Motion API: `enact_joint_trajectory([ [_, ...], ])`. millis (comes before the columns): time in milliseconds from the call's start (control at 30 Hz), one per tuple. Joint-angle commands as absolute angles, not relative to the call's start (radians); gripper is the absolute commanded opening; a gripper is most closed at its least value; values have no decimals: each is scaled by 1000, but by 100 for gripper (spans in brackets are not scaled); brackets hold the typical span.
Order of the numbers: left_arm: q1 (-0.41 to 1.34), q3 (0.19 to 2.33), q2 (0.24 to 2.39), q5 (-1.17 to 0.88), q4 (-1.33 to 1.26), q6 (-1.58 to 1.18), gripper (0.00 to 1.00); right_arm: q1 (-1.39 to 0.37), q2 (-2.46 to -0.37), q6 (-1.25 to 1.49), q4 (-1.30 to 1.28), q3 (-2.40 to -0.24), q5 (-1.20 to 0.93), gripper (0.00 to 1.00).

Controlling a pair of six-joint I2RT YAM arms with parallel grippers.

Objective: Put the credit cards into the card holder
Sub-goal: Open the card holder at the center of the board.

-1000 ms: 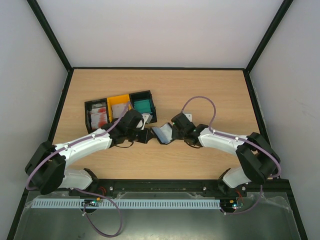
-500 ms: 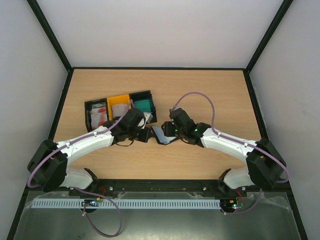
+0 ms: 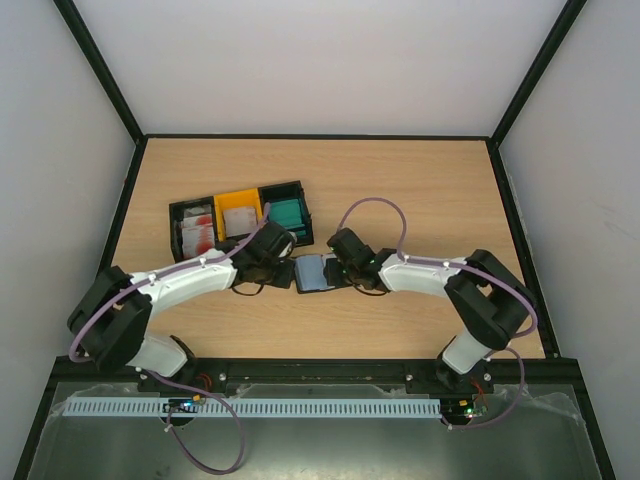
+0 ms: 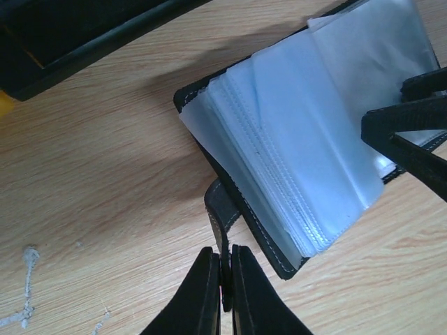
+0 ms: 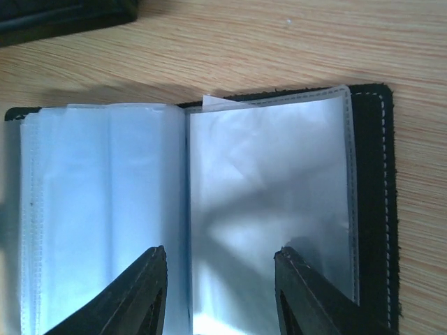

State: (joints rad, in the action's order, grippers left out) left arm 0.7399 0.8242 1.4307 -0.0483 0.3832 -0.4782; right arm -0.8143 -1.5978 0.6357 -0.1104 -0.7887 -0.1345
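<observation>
While the left claw [image 4: 223, 255] clenches and half hides the tab [image 4: 217, 207] of the card holder [image 4: 279, 160], the right claw [image 5: 221, 252] is partly open, down at the holder's pages.

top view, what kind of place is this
Probably a robot lab test cell: a wooden table boxed in by plain white panels, a left arm and right arm bolted to its near edge, and a card holder staged beside a divided bin tray.
</observation>
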Motion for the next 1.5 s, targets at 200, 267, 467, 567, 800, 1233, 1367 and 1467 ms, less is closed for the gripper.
enact_joint_trajectory([
  [200,732,878,1494,62,439,-485,26,-822,-1653,683,-125,-837,-36,41],
  [267,732,891,1493,87,453,-491,35,-825,-1645,694,-126,-833,-32,41],
  [467,732,907,1436,72,431,-522,39,-870,-1606,683,-129,-861,-40,40],
  [567,731,862,1392,52,355,-580,31,-914,-1636,666,-154,-906,-12,43],
  [800,672,713,1294,51,200,-738,18,-985,-1775,646,-225,-988,109,49],
  [1233,629,676,1237,9,192,-717,18,-999,-1784,700,-248,-997,179,20],
  [1367,630,675,1236,-9,185,-708,18,-999,-1759,725,-235,-986,176,30],
  [1467,630,674,1240,-20,180,-706,18,-999,-1751,736,-236,-983,182,32],
])
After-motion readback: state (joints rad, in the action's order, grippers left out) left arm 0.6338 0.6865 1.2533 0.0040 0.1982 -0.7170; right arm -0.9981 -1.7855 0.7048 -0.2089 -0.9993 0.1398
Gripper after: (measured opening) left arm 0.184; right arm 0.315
